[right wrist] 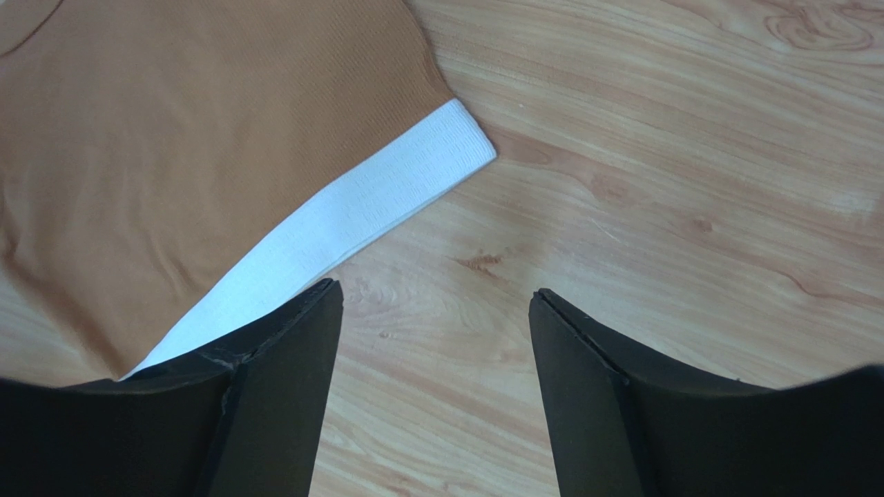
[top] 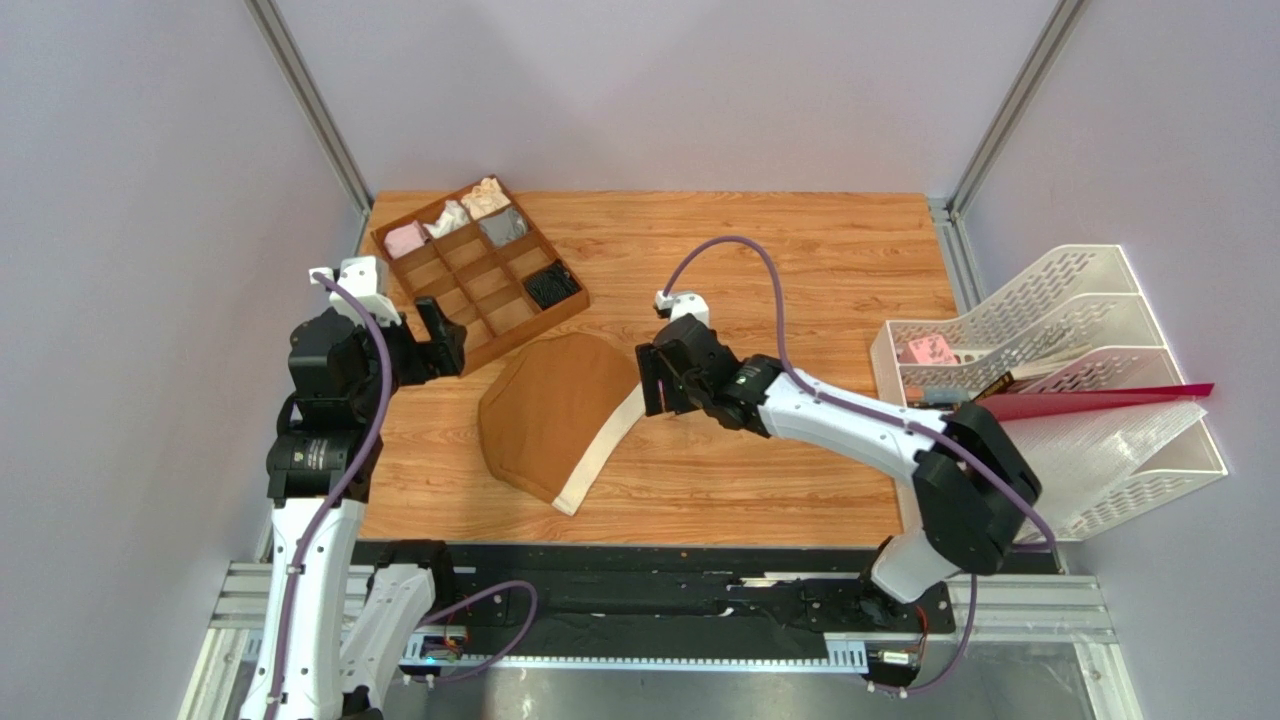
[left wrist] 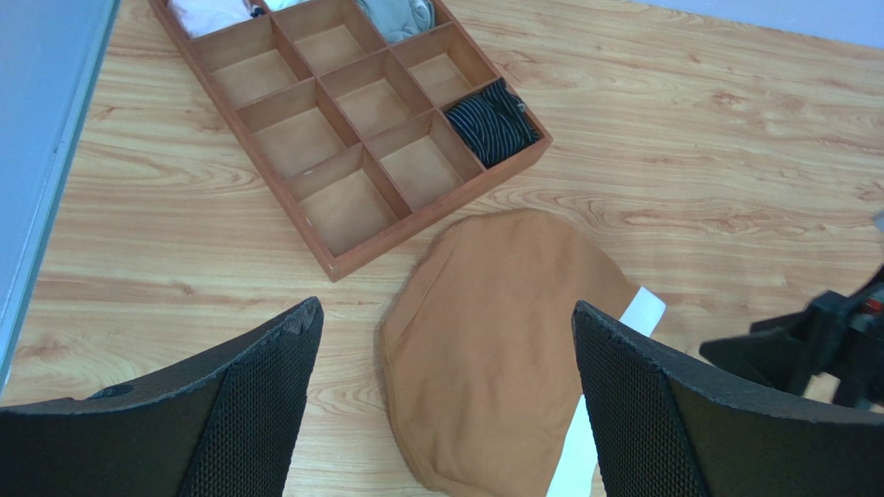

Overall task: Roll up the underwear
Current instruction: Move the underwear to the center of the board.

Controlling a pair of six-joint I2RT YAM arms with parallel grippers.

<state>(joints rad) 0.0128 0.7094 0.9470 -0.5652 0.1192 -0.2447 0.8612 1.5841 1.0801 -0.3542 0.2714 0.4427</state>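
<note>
Right gripper (right wrist: 434,293) – spread, beside white band (right wrist: 342,223) of underwear (right wrist: 187,155) | left gripper (left wrist: 446,307) – spread, underwear just ahead

The underwear (top: 549,420) is pictured laid flat at mid-counter (top: 781,270), just in front of a divided box (top: 451,285) set at the far left, with fabric bundles (top: 504,227) lodged along its far-right side. The left pincer (top: 436,338) is positioned to the garment's left, the right pincer (top: 649,383) beside its right edge. A file rack (top: 1052,300) is stood at the right.

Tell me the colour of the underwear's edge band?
White band, clearest in the right wrist view.
</note>
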